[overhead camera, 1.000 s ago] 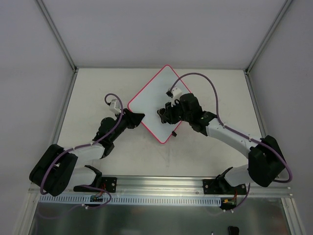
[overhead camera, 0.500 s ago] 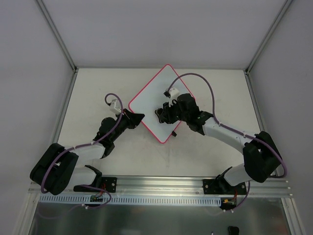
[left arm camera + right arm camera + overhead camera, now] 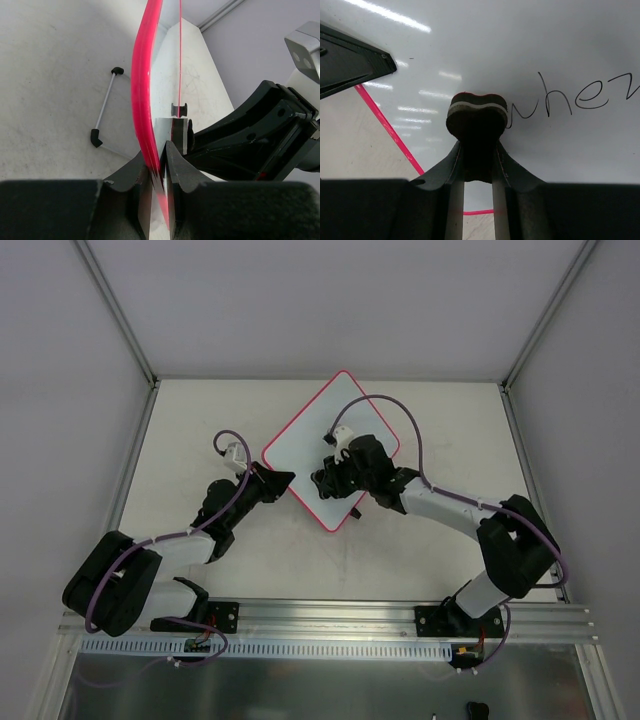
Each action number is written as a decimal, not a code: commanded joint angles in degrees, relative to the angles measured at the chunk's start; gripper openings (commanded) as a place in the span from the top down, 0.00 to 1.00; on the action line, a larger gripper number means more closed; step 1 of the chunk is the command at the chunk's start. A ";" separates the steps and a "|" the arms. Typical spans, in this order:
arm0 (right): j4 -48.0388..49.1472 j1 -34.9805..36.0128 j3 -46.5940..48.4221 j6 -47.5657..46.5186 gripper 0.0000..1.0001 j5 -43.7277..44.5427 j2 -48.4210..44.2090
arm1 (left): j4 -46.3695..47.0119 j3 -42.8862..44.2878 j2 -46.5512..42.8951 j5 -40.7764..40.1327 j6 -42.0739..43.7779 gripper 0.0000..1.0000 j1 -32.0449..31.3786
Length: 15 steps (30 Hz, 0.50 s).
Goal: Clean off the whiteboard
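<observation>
With the left gripper pinching the left corner of the flat white, pink-rimmed whiteboard lying centre-far on the pale table, the right gripper, clamped on a dark felt eraser block, should press flat and sweep across the adjacent black handwriting.

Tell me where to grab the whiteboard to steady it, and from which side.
Take the whiteboard by its red rim on the edge facing the left arm, coming in from that side. The board is thin and flat, so only an edge fits between jaws, and that edge keeps clear of the right gripper pressing the eraser onto the face. The left gripper pinches there.
</observation>
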 commanded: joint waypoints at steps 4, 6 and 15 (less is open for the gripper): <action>1.12 0.28 5.31 1.58 1.00 2.06 3.05 | 1.60 0.76 1.08 -0.44 3.14 1.00 0.02; 0.33 0.11 6.71 2.11 1.00 2.94 4.37 | 1.42 0.85 1.17 -0.27 3.58 1.00 0.02; -2.13 -3.58 11.28 4.48 1.00 1.10 7.97 | 0.89 1.02 1.34 0.26 3.85 1.00 -0.07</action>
